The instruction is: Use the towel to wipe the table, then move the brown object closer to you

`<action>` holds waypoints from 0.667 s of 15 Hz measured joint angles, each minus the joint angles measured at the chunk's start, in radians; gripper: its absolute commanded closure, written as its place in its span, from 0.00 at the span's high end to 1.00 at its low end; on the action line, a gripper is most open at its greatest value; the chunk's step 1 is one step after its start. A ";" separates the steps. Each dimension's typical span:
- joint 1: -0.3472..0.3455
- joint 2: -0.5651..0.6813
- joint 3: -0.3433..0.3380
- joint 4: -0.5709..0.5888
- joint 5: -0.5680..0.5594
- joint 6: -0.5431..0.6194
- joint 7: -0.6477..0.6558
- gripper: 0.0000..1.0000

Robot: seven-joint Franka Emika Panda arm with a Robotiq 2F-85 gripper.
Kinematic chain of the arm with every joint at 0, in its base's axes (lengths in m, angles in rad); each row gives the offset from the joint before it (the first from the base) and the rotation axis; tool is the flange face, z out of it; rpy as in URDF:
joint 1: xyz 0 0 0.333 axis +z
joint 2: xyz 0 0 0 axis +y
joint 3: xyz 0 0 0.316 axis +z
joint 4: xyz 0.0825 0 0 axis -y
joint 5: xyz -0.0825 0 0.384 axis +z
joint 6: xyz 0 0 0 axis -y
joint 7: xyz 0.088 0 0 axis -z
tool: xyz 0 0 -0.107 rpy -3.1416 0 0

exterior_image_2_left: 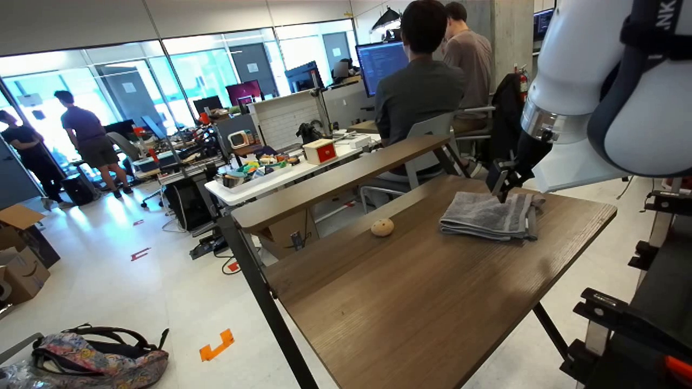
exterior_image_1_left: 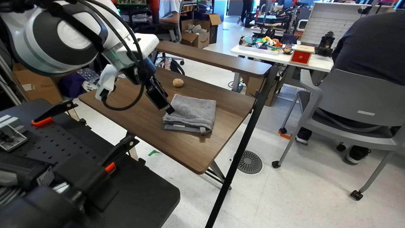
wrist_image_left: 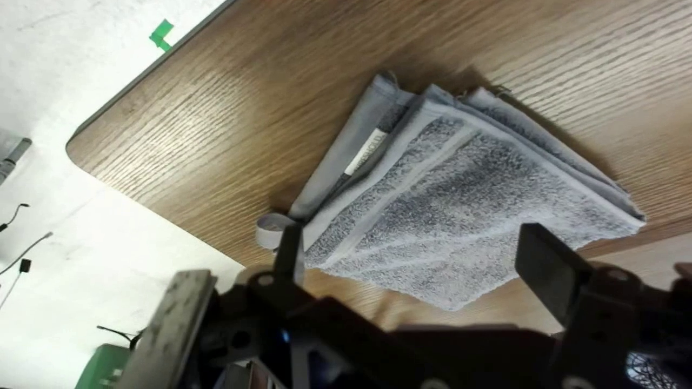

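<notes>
- overall, judging by how things lie: the task looks to be at its start, with neither half visibly done.
- the towel: folded, a little rumpled, resting on the table toward one end of it; i see no part of it lifted.
- the gripper: close over the towel, jaws spread wide with nothing gripped between them; whether a tip touches the towel, i cannot tell.
- the wipe: probably all to come (a dry towel leaves little trace on wood, so a finished pass can't be ruled out).
- the brown object: a small roundish lump on the same table, apart from the towel in both exterior views, near the long edge by the raised shelf, on the side away from the robot arm; its move looks undone.
- left to do, as i read it: grasp the towel, sweep it across the table, let go, then take the brown object and bring it nearer, presumably toward the robot arm.
</notes>
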 measured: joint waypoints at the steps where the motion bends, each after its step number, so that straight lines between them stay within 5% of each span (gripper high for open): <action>1: -0.005 0.000 0.012 0.000 0.041 0.000 -0.030 1.00; 4: -0.132 -0.028 0.173 0.027 0.118 0.043 -0.119 1.00; 10: -0.505 -0.073 0.546 0.146 -0.154 0.043 -0.040 1.00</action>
